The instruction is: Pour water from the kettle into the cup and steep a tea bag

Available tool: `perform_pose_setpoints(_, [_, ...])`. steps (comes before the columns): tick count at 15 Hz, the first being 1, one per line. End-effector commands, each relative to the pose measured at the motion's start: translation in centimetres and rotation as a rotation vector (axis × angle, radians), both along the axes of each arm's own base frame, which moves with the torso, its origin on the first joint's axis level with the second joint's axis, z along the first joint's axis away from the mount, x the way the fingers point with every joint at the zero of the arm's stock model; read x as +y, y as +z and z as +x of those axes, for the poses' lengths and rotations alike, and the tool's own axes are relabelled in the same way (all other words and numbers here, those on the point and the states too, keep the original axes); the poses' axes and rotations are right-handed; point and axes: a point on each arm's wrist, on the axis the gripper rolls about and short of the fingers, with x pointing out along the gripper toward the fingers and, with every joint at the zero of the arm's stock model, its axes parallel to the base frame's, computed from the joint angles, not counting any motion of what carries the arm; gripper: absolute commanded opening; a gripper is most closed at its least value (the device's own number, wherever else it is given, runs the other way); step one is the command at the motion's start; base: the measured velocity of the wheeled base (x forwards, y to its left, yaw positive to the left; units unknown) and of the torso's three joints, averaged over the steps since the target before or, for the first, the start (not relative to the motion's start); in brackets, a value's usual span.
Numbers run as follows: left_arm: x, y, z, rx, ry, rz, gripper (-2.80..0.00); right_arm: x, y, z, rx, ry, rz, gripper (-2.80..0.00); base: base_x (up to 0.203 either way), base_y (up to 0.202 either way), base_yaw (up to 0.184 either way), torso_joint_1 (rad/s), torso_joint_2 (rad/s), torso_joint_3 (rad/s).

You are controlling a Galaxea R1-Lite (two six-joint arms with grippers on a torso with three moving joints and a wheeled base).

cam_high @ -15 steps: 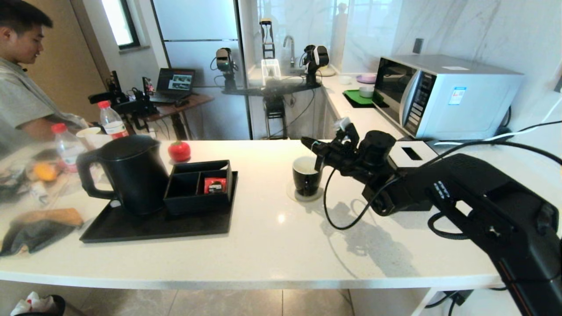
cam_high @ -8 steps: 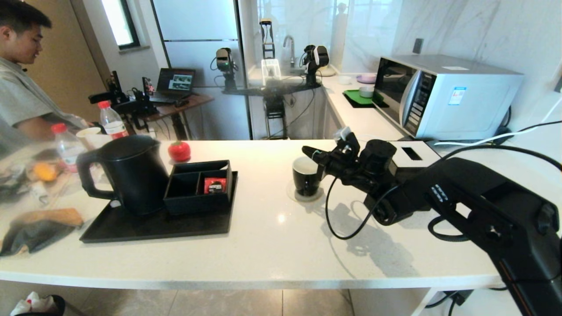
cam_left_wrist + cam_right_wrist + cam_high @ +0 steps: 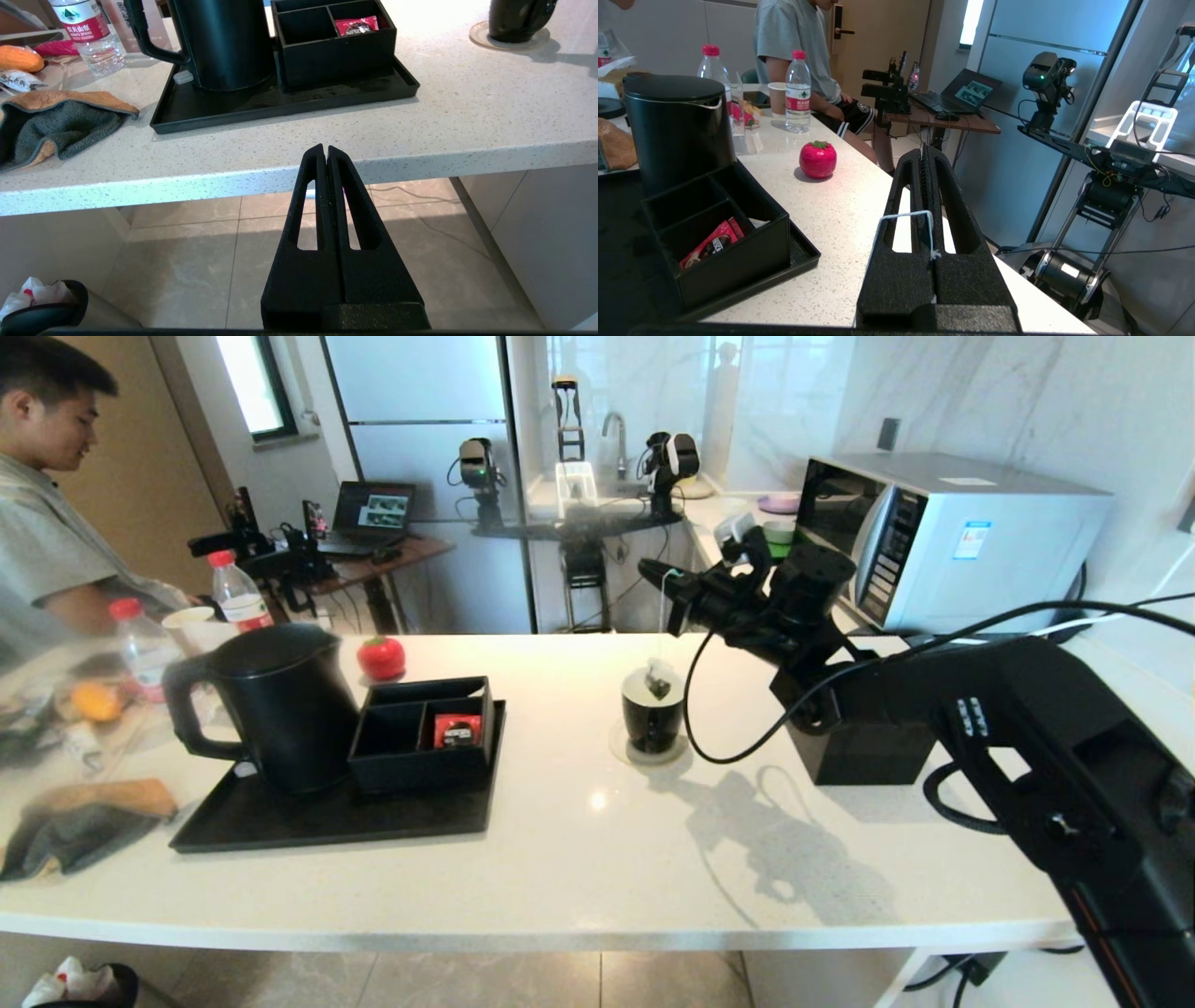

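The small black cup (image 3: 653,721) stands on a round coaster at mid-counter. My right gripper (image 3: 651,567) hovers well above it, shut on the tea bag's thin white string (image 3: 903,215), which loops over one finger. The greyish tea bag (image 3: 659,679) hangs from that string right at the cup's mouth. The tall black kettle (image 3: 271,705) stands on the black tray (image 3: 327,821) to the left, untouched. My left gripper (image 3: 325,148) is parked above and just off the counter's front edge, shut and empty; from there the kettle (image 3: 224,42) and the cup (image 3: 518,18) show across the counter.
A black compartment box (image 3: 420,733) with a red sachet (image 3: 456,730) sits on the tray. A red tomato-like toy (image 3: 382,656), red-capped bottles (image 3: 238,593), a cloth (image 3: 84,821), a black box (image 3: 868,751) and a microwave (image 3: 934,537) surround the area. A person (image 3: 47,523) sits at the far left.
My right gripper has risen from beside the cup's rim to well above it, drawing the tea bag up on its string to the cup's mouth.
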Motion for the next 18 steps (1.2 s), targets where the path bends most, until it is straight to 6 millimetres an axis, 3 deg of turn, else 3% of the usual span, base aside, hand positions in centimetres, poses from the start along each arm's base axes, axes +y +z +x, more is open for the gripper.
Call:
perform_pose_setpoints(1, [0.0, 0.0, 0.0, 0.000, 0.000, 0.000, -2.80, -0.2, 0.0, 0.5, -0.010, -0.003, 0.000, -2.80, 0.000, 0.000, 0.000, 0.000, 0.00, 0.000])
perform_pose_setpoints(5, [0.0, 0.0, 0.0, 0.000, 0.000, 0.000, -2.80, 0.0, -2.7, 1.0, 0.022, -0.004, -0.014, -2.80, 0.000, 0.000, 0.000, 0.000, 0.00, 0.000])
perform_pose_setpoints(12, [0.0, 0.0, 0.0, 0.000, 0.000, 0.000, -2.80, -0.2, -10.5, -0.7, 0.116, -0.007, -0.099, -2.80, 0.000, 0.000, 0.000, 0.000, 0.00, 0.000])
perform_pose_setpoints(16, [0.0, 0.0, 0.0, 0.000, 0.000, 0.000, -2.80, -0.1, -10.6, -0.9, 0.112, -0.004, -0.099, -2.80, 0.000, 0.000, 0.000, 0.000, 0.00, 0.000])
perform_pose_setpoints(18, [0.0, 0.0, 0.0, 0.000, 0.000, 0.000, -2.80, 0.0, -9.5, -0.8, 0.085, -0.005, -0.088, -2.80, 0.000, 0.000, 0.000, 0.000, 0.00, 0.000])
